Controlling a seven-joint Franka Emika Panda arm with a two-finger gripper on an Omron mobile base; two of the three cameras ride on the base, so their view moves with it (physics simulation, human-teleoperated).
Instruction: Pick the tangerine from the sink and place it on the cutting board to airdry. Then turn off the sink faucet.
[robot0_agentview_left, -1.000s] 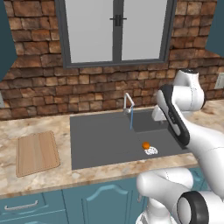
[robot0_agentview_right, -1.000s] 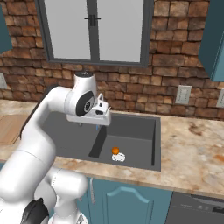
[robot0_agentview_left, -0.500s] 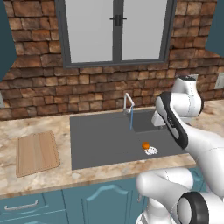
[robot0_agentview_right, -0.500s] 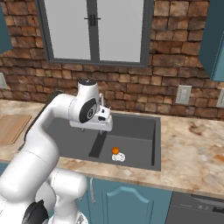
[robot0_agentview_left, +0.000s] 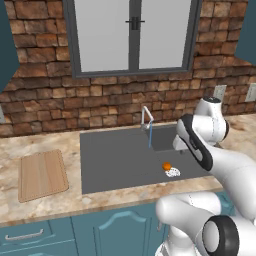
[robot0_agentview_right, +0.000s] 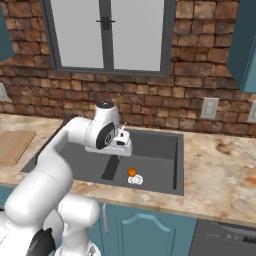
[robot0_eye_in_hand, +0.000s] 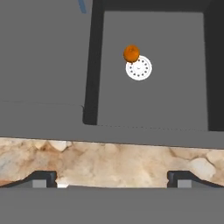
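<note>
The tangerine (robot0_agentview_left: 166, 166) (robot0_agentview_right: 131, 172) (robot0_eye_in_hand: 131, 53) lies on the floor of the dark-grey sink (robot0_agentview_left: 112, 162) (robot0_agentview_right: 160, 150) (robot0_eye_in_hand: 153, 100), touching the white drain disc (robot0_eye_in_hand: 139, 68). My gripper (robot0_agentview_right: 123, 153) (robot0_eye_in_hand: 113, 179) hangs over the sink's near rim, open, with nothing between its fingertips (robot0_eye_in_hand: 41, 177). The tangerine is ahead of it and lower down. The sink faucet (robot0_agentview_left: 146, 115) stands at the back rim with a thin blue stream (robot0_agentview_left: 150, 137) running. The wooden cutting board (robot0_agentview_left: 42, 174) (robot0_agentview_right: 12, 146) lies on the counter left of the sink.
A speckled beige counter (robot0_agentview_left: 45, 205) (robot0_agentview_right: 220, 175) (robot0_eye_in_hand: 109, 159) surrounds the sink, backed by a brick wall with a window (robot0_agentview_left: 132, 35). Outlets (robot0_agentview_right: 208, 107) sit on the wall to the right. Teal cabinets (robot0_agentview_left: 110, 230) run below.
The hand has swung down and to the right in the right base view, closer over the sink. The tangerine, board and running water are as before. The gripper stays open.
</note>
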